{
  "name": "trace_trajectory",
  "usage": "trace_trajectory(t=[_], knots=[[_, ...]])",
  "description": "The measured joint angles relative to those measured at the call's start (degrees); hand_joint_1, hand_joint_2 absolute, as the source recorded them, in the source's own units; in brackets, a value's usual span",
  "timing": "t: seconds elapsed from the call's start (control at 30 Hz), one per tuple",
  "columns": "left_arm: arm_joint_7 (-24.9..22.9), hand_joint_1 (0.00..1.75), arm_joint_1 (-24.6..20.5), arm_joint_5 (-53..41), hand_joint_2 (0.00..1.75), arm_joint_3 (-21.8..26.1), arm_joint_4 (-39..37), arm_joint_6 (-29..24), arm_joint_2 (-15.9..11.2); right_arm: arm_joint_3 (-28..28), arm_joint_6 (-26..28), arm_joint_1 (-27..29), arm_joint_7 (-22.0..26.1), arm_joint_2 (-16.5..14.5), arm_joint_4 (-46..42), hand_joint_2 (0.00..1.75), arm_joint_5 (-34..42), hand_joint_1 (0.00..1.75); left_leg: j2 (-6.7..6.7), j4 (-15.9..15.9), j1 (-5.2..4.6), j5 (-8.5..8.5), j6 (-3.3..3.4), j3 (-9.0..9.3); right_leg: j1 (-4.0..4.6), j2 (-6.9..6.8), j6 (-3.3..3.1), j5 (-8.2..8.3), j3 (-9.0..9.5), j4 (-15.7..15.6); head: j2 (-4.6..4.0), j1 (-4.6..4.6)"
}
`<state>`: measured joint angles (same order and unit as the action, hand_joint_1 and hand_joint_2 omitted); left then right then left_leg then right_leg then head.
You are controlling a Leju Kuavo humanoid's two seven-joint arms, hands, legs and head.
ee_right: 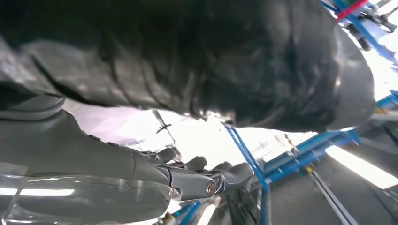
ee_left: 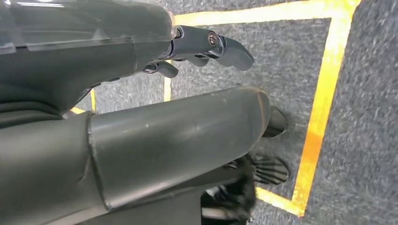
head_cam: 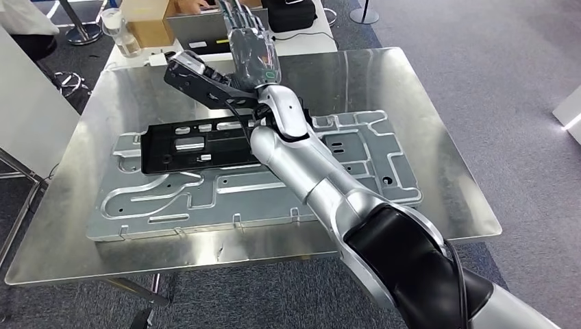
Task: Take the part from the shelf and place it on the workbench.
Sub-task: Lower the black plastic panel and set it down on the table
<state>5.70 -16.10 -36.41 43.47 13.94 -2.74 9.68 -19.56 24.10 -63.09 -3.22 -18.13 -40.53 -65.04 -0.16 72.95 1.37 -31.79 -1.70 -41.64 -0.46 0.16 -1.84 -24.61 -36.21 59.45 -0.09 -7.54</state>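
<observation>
A flat black plastic part (head_cam: 195, 144) lies on a large stamped silver plate (head_cam: 240, 195), which rests on the shiny metal workbench (head_cam: 425, 103). My right arm reaches across the plate. My right hand (head_cam: 250, 41) is raised above the bench's far edge, beyond the black part, fingers spread and holding nothing. In the right wrist view its fingers (ee_right: 202, 180) and thumb stand apart with nothing between them. My left hand (ee_left: 141, 117) hangs over grey carpet marked with yellow tape; its fingers (ee_left: 220, 44) are stretched out and it holds nothing.
Behind the bench stands a white table with a cardboard box (head_cam: 147, 20), a clear plastic cup (head_cam: 123, 31) and a black bag (head_cam: 291, 14). A person's hand (head_cam: 195, 5) rests there. A white panel (head_cam: 27, 116) stands left of the bench.
</observation>
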Motion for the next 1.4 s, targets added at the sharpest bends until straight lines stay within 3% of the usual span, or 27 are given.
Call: trace_trajectory(t=[0.03, 0.07, 0.13, 0.2, 0.33, 0.4, 0.5, 0.53, 0.57, 0.6, 0.67, 0.73, 0.83, 0.87, 0.93, 1.0, 1.03, 1.07, 1.1, 1.17, 1.23, 1.27, 1.33, 1.37, 1.4], knots=[[0.1, 0.0, 0.2, 0.2, 0.0, 0.0, 0.0, -0.1, 0.0, -0.4, 1.0, 1.3, 0.8, -0.1, -2.4, 0.0, 0.1, 0.0, 0.0, 1.8, -0.02, -0.27, 0.06, -0.82, 0.16, 0.02, -0.08, -0.04, 0.0, 0.0, 0.0, 0.01], [0.3, 0.0, 0.4, 0.4, 0.0, 0.0, 0.0, -0.3, 0.0, -1.0, 1.9, 2.5, 1.6, -0.2, -5.3, 0.0, 0.3, 0.0, 0.0, 1.4, -0.06, 0.53, 0.21, -0.6, 0.29, 0.07, -0.15, -0.09, 0.02, 0.1, 0.0, 0.01], [0.8, 0.0, 0.6, 1.0, 0.0, 0.2, 0.0, -0.4, 0.0, -3.1, 2.5, 5.0, 2.5, -0.5, -11.9, 0.0, 1.4, 0.0, 0.0, -5.2, -0.22, 4.29, 0.82, 2.63, 0.44, 0.22, -0.22, -0.29, 0.15, 0.3, 0.0, 0.01], [1.5, 0.0, 0.7, 1.8, 0.0, 0.6, 0.0, -0.5, -0.1, -6.1, 2.5, 8.2, 3.0, -0.6, -19.0, 0.0, 3.8, 0.0, -0.02, -11.8, -0.56, 6.55, 1.46, 6.08, 0.65, 0.24, 0.02, -0.43, 0.23, 0.4, 0.0, 0.01], [3.5, 0.0, 1.9, 4.2, 0.0, 2.1, 0.0, -0.4, -0.2, -12.5, 4.4, 21.0, 9.2, 0.0, -33.0, 0.0, 17.3, 0.0, -0.15, -14.4, -0.62, 7.08, 2.14, 7.31, 0.82, 0.1, 1.02, -0.43, 0.41, 0.3, 0.0, 0.01], [4.4, 0.0, 2.6, 5.2, 0.0, 2.9, 0.0, -0.4, -0.3, -15.4, 6.3, 27.6, 13.9, 1.0, -38.0, 0.0, 24.2, 0.0, 0.02, -15.0, -0.26, 7.63, 2.8, 7.24, 0.82, 0.12, 1.63, -2.89, -0.34, 2.4, 0.0, -0.02], [5.1, 0.0, 3.3, 5.8, 0.0, 4.0, 0.0, -0.3, -0.6, -17.9, 7.6, 35.0, 17.5, 2.7, -42.7, 0.0, 28.2, 0.0, 0.2, -15.0, -0.25, 8.2, 3.33, 6.32, 0.26, 0.12, 2.37, -9.42, -3.92, 12.6, 0.0, -0.03], [5.1, 0.0, 3.5, 5.9, 0.0, 4.2, 0.0, -0.3, -0.7, -18.3, 7.6, 36.6, 17.7, 3.2, -43.8, 0.0, 28.5, 0.0, 0.25, -14.9, -0.26, 8.38, 3.34, 5.89, 0.07, 0.1, 2.55, -10.33, -4.5, 15.0, 0.0, -0.03], [5.1, 0.0, 3.7, 5.9, 0.0, 4.4, 0.0, -0.3, -0.7, -18.6, 7.6, 37.8, 17.9, 3.5, -44.6, 0.0, 28.7, 0.0, 0.3, -14.7, -0.25, 8.58, 3.28, 5.45, -0.13, 0.07, 2.71, -10.15, -4.07, 15.4, 0.0, -0.04], [5.1, 0.0, 3.8, 5.9, 0.0, 4.5, 0.0, -0.3, -0.7, -18.9, 7.6, 38.5, 17.9, 3.8, -45.4, 0.0, 28.8, 0.0, 0.32, -14.5, -0.22, 8.79, 3.16, 5.01, -0.31, 0.02, 2.8, -9.04, -2.5, 13.5, 0.0, -0.03], [5.1, 0.0, 3.9, 5.9, 0.0, 4.6, 0.0, -0.3, -0.7, -19.2, 7.5, 39.3, 17.9, 4.0, -46.8, 0.0, 28.9, 0.0, 0.27, -14.1, -0.21, 9.25, 2.67, 4.27, -0.52, -0.06, 2.78, -6.63, 2.77, 5.7, 0.0, -0.03], [5.1, 0.0, 3.9, 5.9, 0.0, 4.7, 0.0, -0.3, -0.7, -19.5, 7.4, 39.7, 17.9, 4.1, -47.9, 0.0, 28.9, 0.0, 0.21, -13.9, -0.24, 9.78, 1.94, 4.01, -0.28, 0.04, 2.42, -5.45, 5.85, 0.6, 0.0, -0.02], [5.1, 0.0, 3.9, 5.9, 0.0, 4.8, 0.0, -0.4, -0.8, -19.8, 7.3, 40.1, 17.9, 4.3, -48.8, 0.0, 29.0, 0.0, 0.18, -14.1, -0.14, 10.59, 0.73, 3.85, 0.02, 0.1, 1.34, -4.6, 5.39, -0.1, 0.0, -0.01], [5.1, 0.0, 4.0, 5.9, 0.0, 4.9, 0.0, -0.4, -0.8, -19.8, 7.3, 40.2, 17.9, 4.3, -48.9, 0.0, 29.0, 0.0, 0.17, -13.7, -0.05, 9.87, 0.43, 3.45, -0.05, 0.02, 0.81, -4.05, 4.96, -0.2, 0.0, 0.0], [5.1, 0.0, 4.0, 5.9, 0.0, 5.1, 0.0, -0.4, -0.8, -19.9, 7.2, 40.3, 17.9, 4.3, -49.2, 0.0, 29.0, 0.0, 0.16, -9.8, 0.11, 5.43, 0.01, 1.86, -0.26, -0.18, -0.09, -2.7, 3.74, -0.5, 0.0, 0.0], [5.1, 0.0, 4.1, 5.9, 0.0, 5.3, 0.0, -0.4, -0.9, -20.0, 7.2, 40.5, 17.9, 4.3, -49.3, 0.0, 29.0, 0.0, 0.14, -2.5, 0.12, 0.06, -0.31, -0.09, -0.09, -0.23, -0.45, -1.47, 2.14, -0.4, 0.0, 0.0], [5.1, 0.0, 4.1, 5.9, 0.0, 5.3, 0.0, -0.4, -0.9, -20.0, 7.2, 40.6, 17.9, 4.3, -49.3, 0.0, 29.0, 0.0, 0.14, 0.5, 0.12, -1.08, -0.41, -0.45, 0.02, -0.25, -0.47, -0.86, 1.3, -0.4, 0.0, 0.01], [5.1, 0.0, 4.1, 5.9, 0.0, 5.4, 0.0, -0.4, -0.9, -20.0, 7.2, 40.7, 17.9, 4.3, -49.3, 0.0, 29.0, 0.0, 0.14, 2.1, 0.11, -0.97, -0.44, -0.04, 0.1, -0.26, -0.43, -0.26, 0.47, -0.3, 0.0, 0.01], [5.1, 0.0, 4.1, 5.9, 0.0, 5.5, 0.0, -0.4, -1.0, -20.0, 7.2, 40.8, 17.9, 4.3, -49.3, 0.0, 29.0, 0.0, 0.14, 1.6, 0.1, 0.17, -0.37, 1.39, 0.15, -0.27, -0.35, 0.31, -0.32, -0.2, 0.0, 0.01], [5.1, 0.0, 4.0, 5.9, 0.0, 5.6, 0.0, -0.4, -1.0, -20.0, 7.2, 40.9, 17.9, 4.3, -49.3, 0.0, 29.0, 0.0, 0.13, -4.9, 0.05, 2.52, 0.04, 6.91, 0.18, -0.27, -0.07, 1.31, -1.61, 0.0, 0.0, 0.01], [5.1, 0.0, 3.8, 5.9, 0.0, 5.6, 0.0, -0.4, -1.0, -20.1, 7.2, 40.9, 17.9, 4.3, -49.6, 0.0, 29.0, 0.0, 0.07, -12.6, -0.28, 2.29, 0.66, 12.1, 0.27, -0.3, 0.49, 2.19, -2.29, 0.1, 0.0, 0.0], [5.2, 0.0, 3.7, 5.9, 0.0, 5.6, 0.0, -0.4, -1.0, -20.1, 7.2, 40.9, 17.9, 4.3, -49.7, 0.0, 29.0, 0.0, 0.03, -14.7, -0.5, 1.76, 1.0, 13.3, 0.28, -0.33, 0.83, 2.64, -2.36, 0.1, 0.0, 0.0], [5.3, 0.0, 3.8, 6.1, 0.0, 5.6, 0.0, -0.4, -1.0, -20.2, 7.2, 41.3, 18.2, 4.4, -49.8, 0.0, 29.4, 0.0, 0.02, -15.6, -0.67, 2.38, 1.85, 13.14, 0.31, -0.31, 1.62, 3.51, -2.3, -0.2, 0.0, 0.01], [5.3, 0.0, 3.9, 6.3, 0.0, 5.7, 0.0, -0.4, -1.0, -20.2, 7.3, 42.0, 18.6, 4.5, -49.9, 0.0, 29.9, 0.0, 0.13, -15.8, -0.59, 3.01, 2.29, 12.9, 0.33, -0.22, 2.0, 3.09, -2.59, 0.4, 0.0, 0.01], [5.5, 0.0, 3.9, 6.6, 0.0, 5.8, 0.0, -0.4, -1.0, -20.2, 7.4, 43.0, 19.3, 4.8, -50.0, 0.0, 30.5, 0.0, 0.26, -16.0, -0.46, 3.77, 2.84, 12.42, 0.36, -0.1, 2.36, 1.59, -3.05, 1.7, 0.0, -0.04]])
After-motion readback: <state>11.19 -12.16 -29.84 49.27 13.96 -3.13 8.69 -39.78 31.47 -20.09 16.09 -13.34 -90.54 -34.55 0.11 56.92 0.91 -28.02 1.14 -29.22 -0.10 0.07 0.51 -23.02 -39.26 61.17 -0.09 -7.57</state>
